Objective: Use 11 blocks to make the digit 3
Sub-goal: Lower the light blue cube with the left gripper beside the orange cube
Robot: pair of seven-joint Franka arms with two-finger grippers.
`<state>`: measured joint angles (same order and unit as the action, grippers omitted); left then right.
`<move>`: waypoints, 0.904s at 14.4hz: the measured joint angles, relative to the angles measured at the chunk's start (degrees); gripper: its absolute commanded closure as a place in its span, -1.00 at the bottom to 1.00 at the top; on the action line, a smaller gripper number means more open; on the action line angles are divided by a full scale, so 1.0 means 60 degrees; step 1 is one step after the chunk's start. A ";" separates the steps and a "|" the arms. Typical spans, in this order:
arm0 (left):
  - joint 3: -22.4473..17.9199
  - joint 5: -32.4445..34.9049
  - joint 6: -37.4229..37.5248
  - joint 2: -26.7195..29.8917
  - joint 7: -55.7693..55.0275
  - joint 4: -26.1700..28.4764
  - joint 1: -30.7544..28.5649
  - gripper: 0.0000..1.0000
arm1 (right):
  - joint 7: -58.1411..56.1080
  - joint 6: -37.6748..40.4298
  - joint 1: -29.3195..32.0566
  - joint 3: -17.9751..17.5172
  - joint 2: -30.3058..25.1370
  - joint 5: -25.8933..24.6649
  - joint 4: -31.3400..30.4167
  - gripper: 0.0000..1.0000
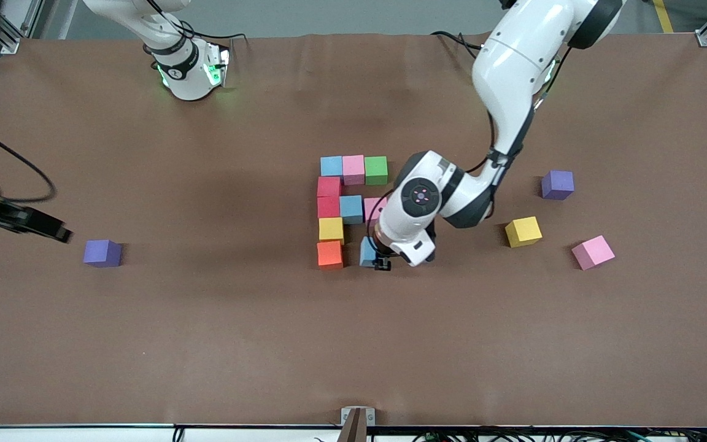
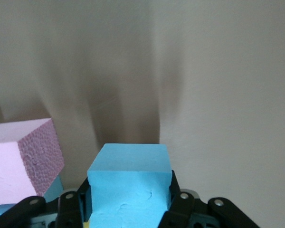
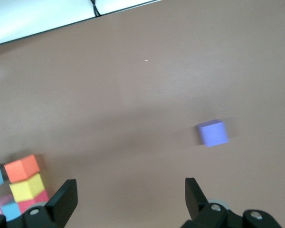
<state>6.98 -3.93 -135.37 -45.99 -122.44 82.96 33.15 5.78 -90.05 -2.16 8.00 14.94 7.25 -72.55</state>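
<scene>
The left gripper [image 1: 380, 261] clasps a light, squashy blue block [image 2: 130, 185] by its flat sides beside the orange block [image 1: 329, 254], while the right gripper [image 3: 128, 199] moves, released.

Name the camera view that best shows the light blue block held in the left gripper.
The left wrist view: the light blue block sits low in it, clamped in the left gripper. The front view shows only a sliver beside the arm; the right wrist view shows it only at the left edge.
</scene>
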 measured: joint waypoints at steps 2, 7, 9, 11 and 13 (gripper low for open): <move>-0.0115 0.0103 -0.0008 -0.0067 -0.0309 -0.0008 0.0237 0.69 | -0.0661 0.0000 0.0494 -0.0116 -0.0403 -0.0049 -0.0267 -1.00; -0.0179 0.0624 -0.0006 -0.0130 -0.0852 -0.0014 0.0578 0.69 | -0.0716 0.0500 0.0468 -0.0401 -0.0761 -0.0325 -0.0320 -1.00; -0.0245 0.0628 0.0100 -0.0165 -0.0852 -0.0126 0.0581 0.69 | -0.0738 0.0597 0.0372 -0.0425 -0.0916 -0.0472 -0.0370 -1.00; -0.0280 0.0628 0.0400 -0.0309 -0.0852 -0.0470 0.0581 0.69 | -0.0750 0.0588 0.0249 -0.0458 -0.1035 -0.0825 -0.0558 -1.00; -0.0317 0.0628 0.0561 -0.0478 -0.0853 -0.0789 0.0585 0.69 | -0.0919 0.0420 0.0212 -0.0458 -0.1128 -0.0939 -0.0838 -1.00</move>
<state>5.08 -0.16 -132.00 -48.86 -127.56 78.22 36.66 0.27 -87.53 -0.89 5.25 8.17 1.61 -77.58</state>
